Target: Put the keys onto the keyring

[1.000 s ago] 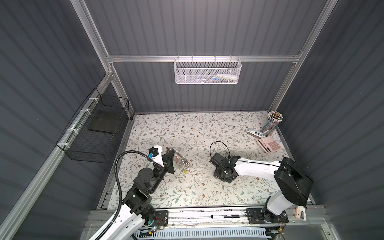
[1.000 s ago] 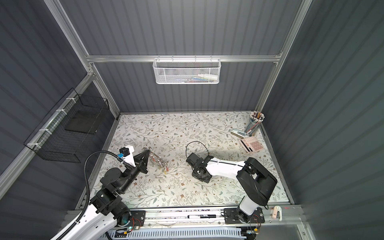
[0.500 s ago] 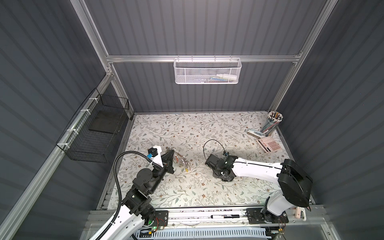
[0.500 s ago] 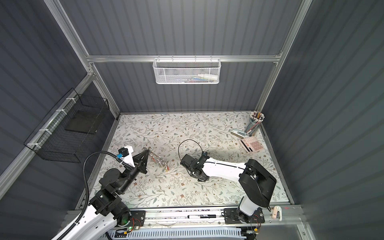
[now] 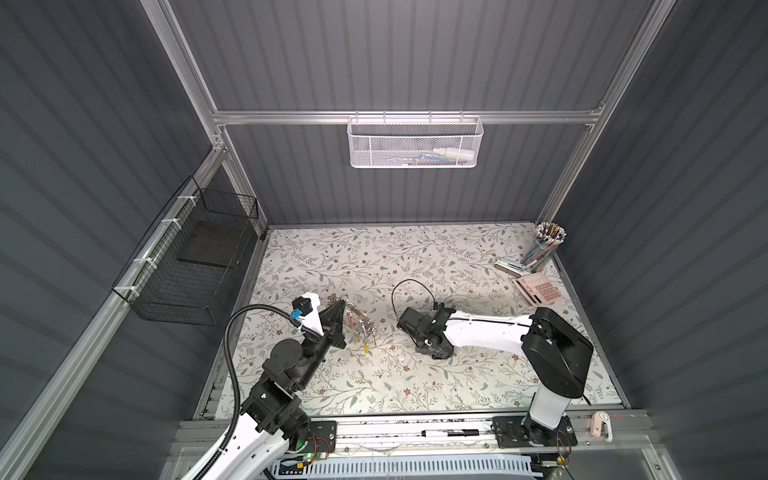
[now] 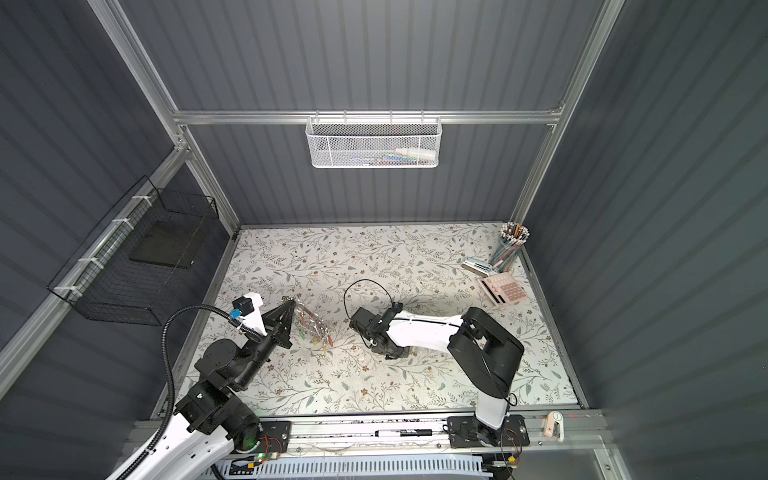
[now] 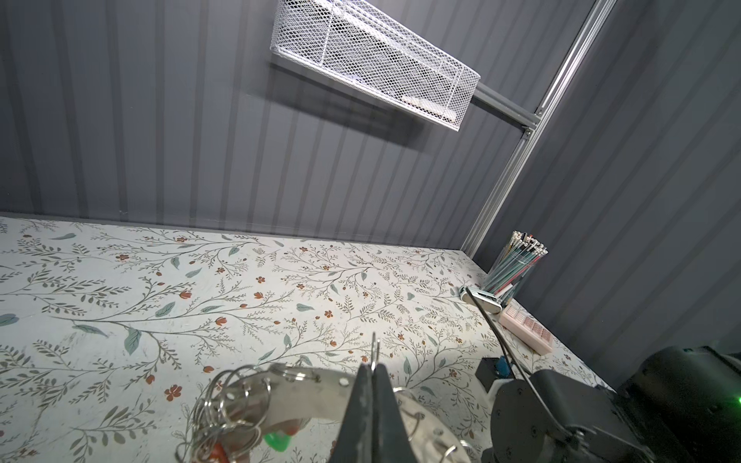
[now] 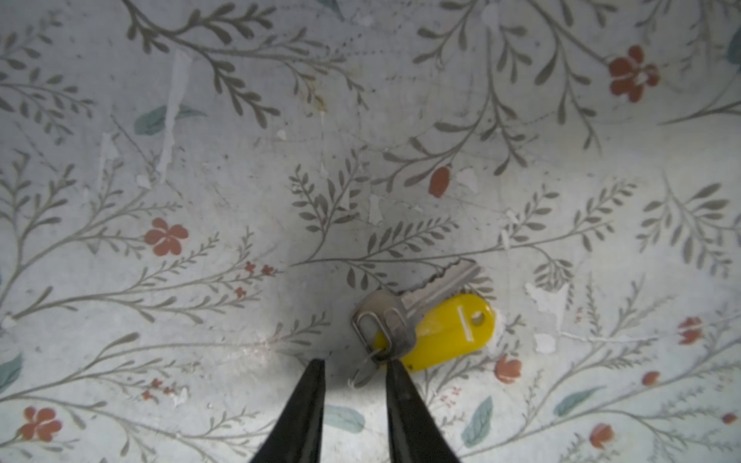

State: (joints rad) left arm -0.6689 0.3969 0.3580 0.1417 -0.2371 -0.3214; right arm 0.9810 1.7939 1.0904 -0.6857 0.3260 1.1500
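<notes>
The keyring (image 7: 304, 387), a flat grey hoop hung with several split rings, is lifted off the table on the left in both top views (image 5: 360, 326) (image 6: 311, 326). My left gripper (image 7: 373, 371) is shut on one of its split rings, which sticks out past the fingertips. Keys with a green tag (image 7: 276, 441) and a red one hang under the hoop. My right gripper (image 8: 353, 366) points down at the table, open. A silver key with a yellow tag (image 8: 445, 324) lies flat just beyond it, its small wire loop between the fingertips (image 8: 395, 375), touching one. In both top views this key is mostly hidden under the right gripper (image 5: 434, 353).
A pencil cup (image 5: 548, 243), a stapler (image 5: 510, 266) and a pink calculator (image 5: 539, 290) stand at the back right corner. A white mesh basket (image 5: 415, 143) hangs on the back wall, a black wire basket (image 5: 195, 257) on the left wall.
My right arm has shifted left, toward the keyring. The left arm and the keyring have stayed where they were.
</notes>
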